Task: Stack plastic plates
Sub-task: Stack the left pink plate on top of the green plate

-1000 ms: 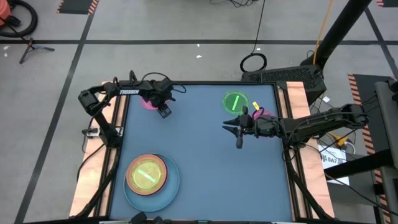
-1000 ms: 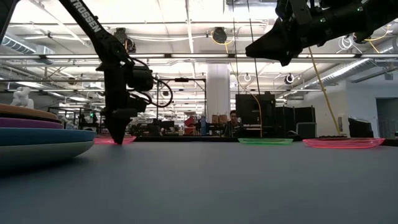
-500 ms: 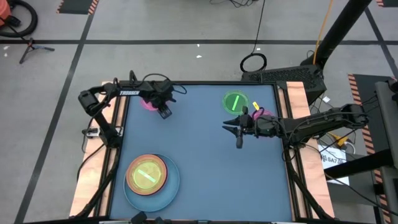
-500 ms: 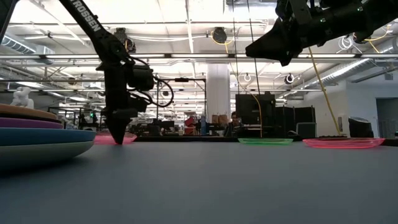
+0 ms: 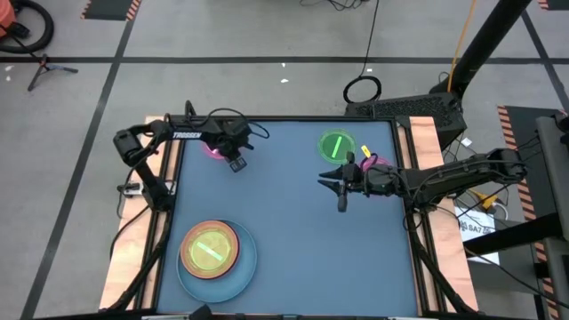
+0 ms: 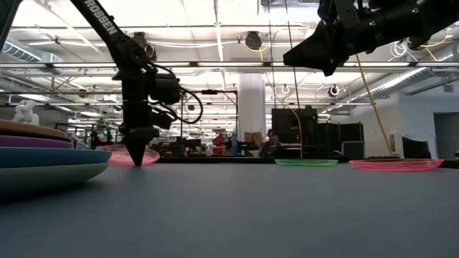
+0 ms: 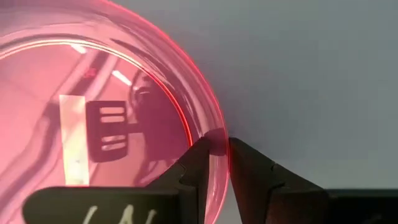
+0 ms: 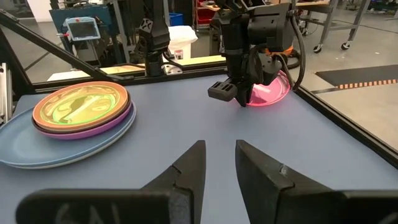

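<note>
- Plainly, the left gripper (image 7: pixel 215 163) had its fingers pinched narrow on the thin rim of the small translucent pink plate (image 7: pixel 93 112), the edge caught between the tips; with so little plastic in the bite, the plate could have slipped free on any tilt or quick swing.
- Just below the fingertips lay the blue table (image 5: pixel 293 231). The plate looked tipped up on its far side in the low view (image 6: pixel 129 156), so its held edge may have dragged and twisted the grip.
- Farther off, toward the table's near-left corner, waited the stack of plates (image 5: pixel 213 253), a green-lit top plate on orange, purple and large light-blue; a skewed release could have left the pink plate leaning off-centre.
- Well apart, the right gripper (image 5: pixel 339 188) hovered with fingers parted and nothing between them, beside the small green plate (image 5: pixel 335 146) and a second pink plate (image 6: pixel 396 164); it posed little risk unless both arms converged on the stack.
</note>
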